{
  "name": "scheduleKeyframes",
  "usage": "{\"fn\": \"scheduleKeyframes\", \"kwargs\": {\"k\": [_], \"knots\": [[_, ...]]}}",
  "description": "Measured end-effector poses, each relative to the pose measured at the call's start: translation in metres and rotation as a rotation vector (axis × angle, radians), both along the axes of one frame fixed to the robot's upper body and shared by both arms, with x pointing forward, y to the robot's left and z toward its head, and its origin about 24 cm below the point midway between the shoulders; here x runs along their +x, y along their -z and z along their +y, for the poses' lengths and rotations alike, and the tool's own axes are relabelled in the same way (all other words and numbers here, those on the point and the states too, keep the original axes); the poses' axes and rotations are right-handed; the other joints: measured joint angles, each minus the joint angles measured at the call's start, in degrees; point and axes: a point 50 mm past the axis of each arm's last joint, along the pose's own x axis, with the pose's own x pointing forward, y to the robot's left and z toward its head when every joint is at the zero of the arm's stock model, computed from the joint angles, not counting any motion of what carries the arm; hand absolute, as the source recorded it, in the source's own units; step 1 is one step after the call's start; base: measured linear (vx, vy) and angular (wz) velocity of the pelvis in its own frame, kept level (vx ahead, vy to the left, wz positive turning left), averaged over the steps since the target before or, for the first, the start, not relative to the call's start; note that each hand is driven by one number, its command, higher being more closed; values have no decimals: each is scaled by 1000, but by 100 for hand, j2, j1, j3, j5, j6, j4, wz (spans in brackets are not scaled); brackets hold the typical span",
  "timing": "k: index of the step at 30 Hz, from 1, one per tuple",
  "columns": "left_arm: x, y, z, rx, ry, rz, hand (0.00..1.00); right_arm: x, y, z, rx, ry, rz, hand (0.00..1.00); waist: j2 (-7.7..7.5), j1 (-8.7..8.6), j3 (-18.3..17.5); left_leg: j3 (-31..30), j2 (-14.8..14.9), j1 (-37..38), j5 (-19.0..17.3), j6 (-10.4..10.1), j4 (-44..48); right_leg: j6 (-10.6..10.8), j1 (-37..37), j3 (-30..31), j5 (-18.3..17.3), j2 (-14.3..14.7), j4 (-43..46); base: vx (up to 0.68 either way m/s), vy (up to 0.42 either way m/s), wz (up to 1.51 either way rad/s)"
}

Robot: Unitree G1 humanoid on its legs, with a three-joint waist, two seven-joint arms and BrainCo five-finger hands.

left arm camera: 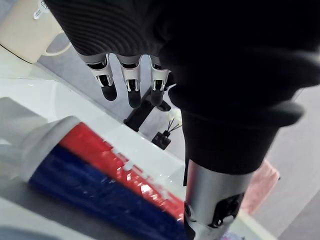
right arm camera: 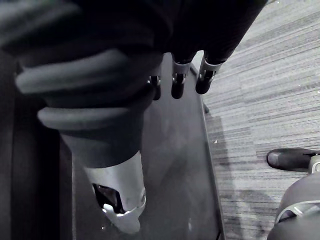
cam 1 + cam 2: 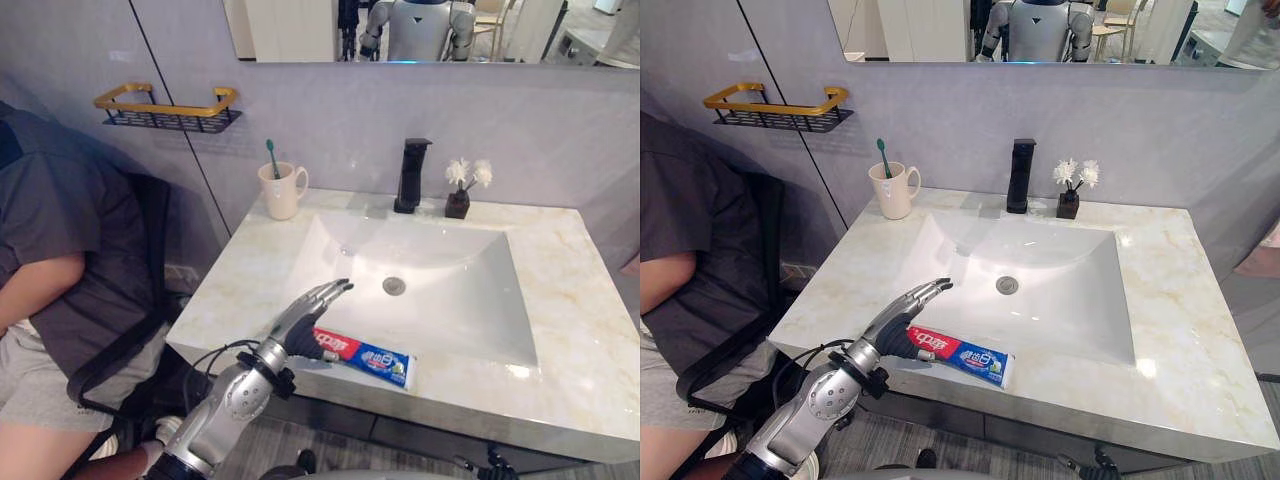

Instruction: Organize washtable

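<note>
A red and blue toothpaste tube (image 3: 366, 357) lies flat on the marble counter's front strip (image 3: 470, 385), just in front of the basin, with its white cap (image 1: 44, 144) towards my left hand. That left hand (image 3: 305, 316) is open, its fingers (image 1: 132, 82) stretched out over the cap end of the tube and pointing towards the basin; none are curled round it. A cream cup (image 3: 282, 190) holding a green toothbrush (image 3: 271, 157) stands at the counter's back left corner. My right hand (image 2: 178, 86) hangs open beside the dark cabinet front, above the floor.
The sunken white basin (image 3: 440, 300) fills the counter's middle. Behind it stand a black faucet (image 3: 410, 176) and a small dark vase of white flowers (image 3: 461, 190). A gold and black wall shelf (image 3: 170, 108) hangs at the left. A seated person (image 3: 50, 270) is close on the left.
</note>
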Motion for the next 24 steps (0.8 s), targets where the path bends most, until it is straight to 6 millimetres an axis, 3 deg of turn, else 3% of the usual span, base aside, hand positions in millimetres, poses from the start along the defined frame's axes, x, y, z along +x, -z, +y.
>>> {"fn": "scheduleKeyframes", "kwargs": {"k": [10,17,18,24], "knots": [[6,7,0,98,14,-20,0,9,-1,0,-1,-10,-19,0,-15,-131,31,134,12,112,-2,1,-78,0,7,163,0,-17,-17,10,2,-8],[6,22,19,227,5,18,0,15,-3,-2,-16,-55,-24,0,-2,-175,140,215,25,164,-8,2,-103,4,6,246,-2,-26,-15,-2,-1,-6],[6,22,23,245,9,15,100,18,-4,-3,-20,-64,-29,0,19,-192,169,229,26,168,-9,3,-104,4,4,257,-2,-27,-15,-4,-2,-6],[3,19,35,293,65,33,100,24,-7,-6,-24,-89,-50,0,56,-262,214,339,31,260,-16,13,-197,4,3,369,-2,-41,-30,15,-3,-10]]}}
